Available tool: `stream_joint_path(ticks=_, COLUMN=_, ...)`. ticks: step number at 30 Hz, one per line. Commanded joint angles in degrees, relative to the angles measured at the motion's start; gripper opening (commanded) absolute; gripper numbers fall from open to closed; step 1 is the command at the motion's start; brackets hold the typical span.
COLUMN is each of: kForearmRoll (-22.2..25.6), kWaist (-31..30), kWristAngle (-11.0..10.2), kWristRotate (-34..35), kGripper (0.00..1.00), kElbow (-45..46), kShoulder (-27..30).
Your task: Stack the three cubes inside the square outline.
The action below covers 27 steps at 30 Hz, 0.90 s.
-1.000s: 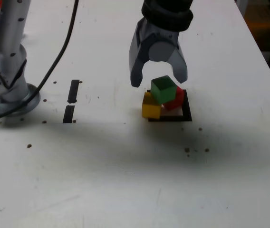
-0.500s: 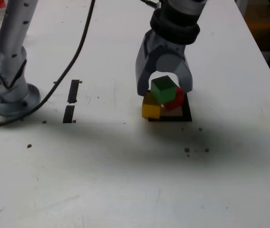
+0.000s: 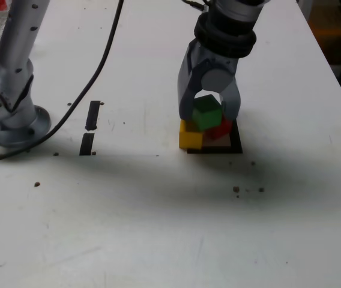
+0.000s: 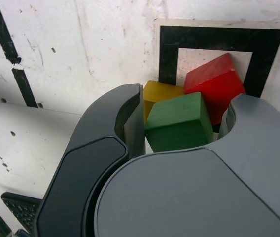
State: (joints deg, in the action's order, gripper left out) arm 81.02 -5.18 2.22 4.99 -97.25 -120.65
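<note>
The 3 matte cubes huddle at the black square outline point(image 3: 236, 141) — green cube point(image 3: 207, 114) tilted atop yellow cube point(image 3: 190, 136) and red cube point(image 3: 221, 128). The gripper point(image 3: 209, 114) straddles green; grip unclear.

We see a scuffed white table point(image 3: 158, 228) bearing a square black tape outline point(image 3: 236, 141) near its middle, two short black tape strips point(image 3: 90, 127), and the arm's grey metal base point(image 3: 11, 114) at its left edge.
</note>
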Motion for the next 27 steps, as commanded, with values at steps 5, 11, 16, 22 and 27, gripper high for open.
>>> stream_joint_path(ticks=5, kForearmRoll=-0.84, kWaist=0.1, kWristAngle=-0.14, kWristRotate=-0.56, kGripper=0.24, kElbow=-0.36, kShoulder=0.13)
stream_joint_path(ticks=11, kForearmRoll=0.96, kWaist=-1.03, kWristAngle=-0.25, kWristRotate=-0.35, kGripper=0.24, kElbow=-0.62, kShoulder=2.65)
stream_joint_path(ticks=16, kForearmRoll=3.63, kWaist=-2.33, kWristAngle=-1.15, kWristRotate=0.54, kGripper=0.24, kElbow=-0.74, kShoulder=5.79)
stream_joint_path(ticks=22, kForearmRoll=7.03, kWaist=-2.43, kWristAngle=-2.85, kWristRotate=0.72, kGripper=0.24, kElbow=-0.29, kShoulder=10.09)
stream_joint_path(ticks=27, kForearmRoll=7.31, kWaist=-2.48, kWristAngle=-3.0, kWristRotate=0.71, kGripper=0.27, kElbow=0.29, kShoulder=12.25)
